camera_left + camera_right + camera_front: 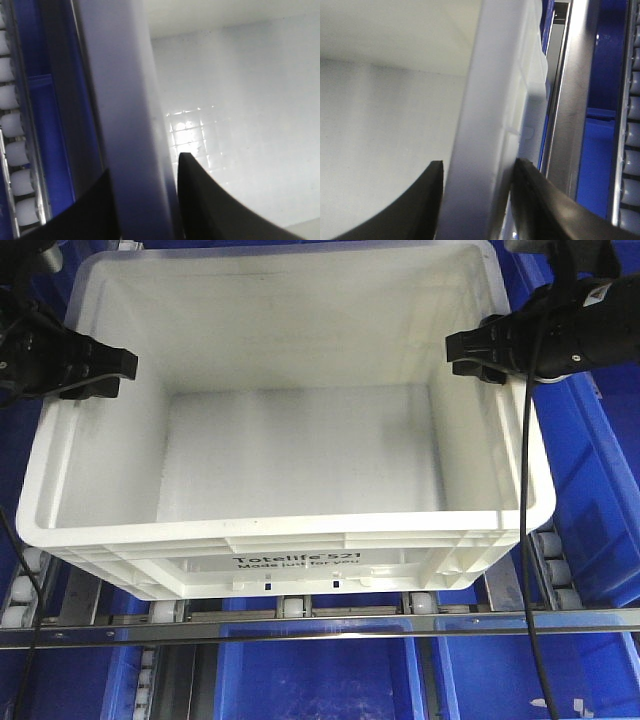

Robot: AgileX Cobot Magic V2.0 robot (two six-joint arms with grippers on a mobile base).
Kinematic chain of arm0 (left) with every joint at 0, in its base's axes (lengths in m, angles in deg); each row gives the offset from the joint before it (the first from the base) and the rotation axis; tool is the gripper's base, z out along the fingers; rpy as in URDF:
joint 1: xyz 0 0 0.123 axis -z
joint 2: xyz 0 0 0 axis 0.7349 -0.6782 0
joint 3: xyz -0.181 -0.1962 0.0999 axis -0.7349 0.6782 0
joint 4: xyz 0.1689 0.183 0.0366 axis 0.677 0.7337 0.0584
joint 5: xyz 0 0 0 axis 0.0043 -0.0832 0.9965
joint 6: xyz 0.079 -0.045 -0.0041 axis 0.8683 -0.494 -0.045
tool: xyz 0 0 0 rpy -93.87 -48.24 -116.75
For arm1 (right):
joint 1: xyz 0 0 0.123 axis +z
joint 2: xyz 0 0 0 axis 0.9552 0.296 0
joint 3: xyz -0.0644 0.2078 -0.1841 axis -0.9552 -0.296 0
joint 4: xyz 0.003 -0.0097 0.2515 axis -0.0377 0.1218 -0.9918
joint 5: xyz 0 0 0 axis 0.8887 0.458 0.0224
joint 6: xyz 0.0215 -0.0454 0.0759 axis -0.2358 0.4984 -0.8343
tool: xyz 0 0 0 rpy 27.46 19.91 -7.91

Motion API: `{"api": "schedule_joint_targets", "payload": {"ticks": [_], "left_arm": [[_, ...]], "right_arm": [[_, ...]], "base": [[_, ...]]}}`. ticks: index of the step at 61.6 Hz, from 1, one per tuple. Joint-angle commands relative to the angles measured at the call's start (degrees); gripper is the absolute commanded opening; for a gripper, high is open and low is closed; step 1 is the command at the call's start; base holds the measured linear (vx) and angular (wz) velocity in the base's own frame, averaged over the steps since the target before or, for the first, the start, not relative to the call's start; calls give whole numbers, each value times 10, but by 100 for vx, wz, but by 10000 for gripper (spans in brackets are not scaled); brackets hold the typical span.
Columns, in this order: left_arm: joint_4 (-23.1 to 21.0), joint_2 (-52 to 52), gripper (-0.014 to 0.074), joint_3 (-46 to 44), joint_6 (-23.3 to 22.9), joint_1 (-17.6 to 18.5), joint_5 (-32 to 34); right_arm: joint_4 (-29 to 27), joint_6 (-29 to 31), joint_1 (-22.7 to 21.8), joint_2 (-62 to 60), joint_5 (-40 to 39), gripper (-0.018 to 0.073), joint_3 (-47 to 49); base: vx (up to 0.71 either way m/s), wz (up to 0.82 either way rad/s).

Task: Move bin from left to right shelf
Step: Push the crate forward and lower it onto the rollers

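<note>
The white bin fills the front view. It is empty, and the black print "Totelife 521" is on its near side. My left gripper straddles the bin's left rim. In the left wrist view, my left gripper has one black finger on each side of the bin's wall. My right gripper straddles the right rim. In the right wrist view, my right gripper has its fingers pressed against both sides of the wall. Both grippers are shut on the bin.
The bin's near end is over white rollers and a metal front rail. Blue bins stand to the right and below. Roller tracks show beside the bin in both wrist views, on the left and on the right. A black cable hangs from my right arm.
</note>
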Motion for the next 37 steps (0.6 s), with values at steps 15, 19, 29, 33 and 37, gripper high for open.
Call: {"api": "schedule_joint_targets", "payload": {"ticks": [15,19,29,33,37], "left_arm": [[24,5,-8,-20,3,3,79],[24,0,-8,-20,3,3,88],[24,-16,-8,-20,4,3,108],[24,-22,-8,-20,4,3,111],[24,-29,-8,-20,4,3,110]], "right_arm": [[-46,39,-3,14,-80,-4,21],[-46,49,-3,23,-86,-4,21],[-46,54,-3,42,-92,-4,21],[-45,54,-3,51,-92,-4,21],[-43,54,-3,57,-92,-4,21]], "base": [[0,0],[0,0],[0,0],[0,0],[0,0]]}}
